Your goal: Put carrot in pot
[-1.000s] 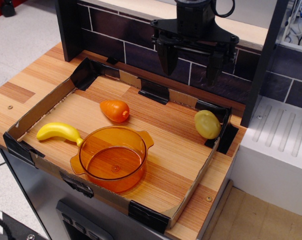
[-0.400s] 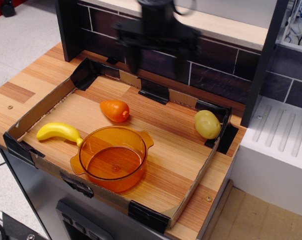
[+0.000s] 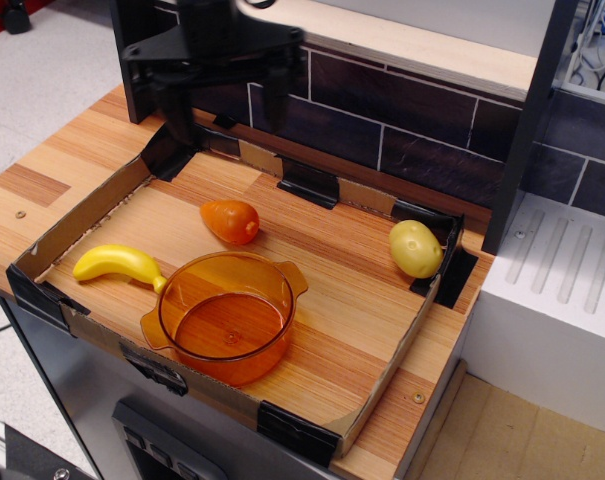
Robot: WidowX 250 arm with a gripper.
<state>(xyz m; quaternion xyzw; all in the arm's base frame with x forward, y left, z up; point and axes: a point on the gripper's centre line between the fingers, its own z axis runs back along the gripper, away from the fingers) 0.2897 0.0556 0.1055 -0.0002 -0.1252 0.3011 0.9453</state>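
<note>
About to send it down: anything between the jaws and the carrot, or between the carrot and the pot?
Nothing visible. The gripper hangs open behind the carrot, with bare board around it. The pot sits just in front, empty; the banana lies off to the side.

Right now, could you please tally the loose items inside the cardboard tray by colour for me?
Orange: 2, the carrot and the pot
Yellow: 1, the banana
Yellow-green: 1, the round fruit
Total: 4
</note>
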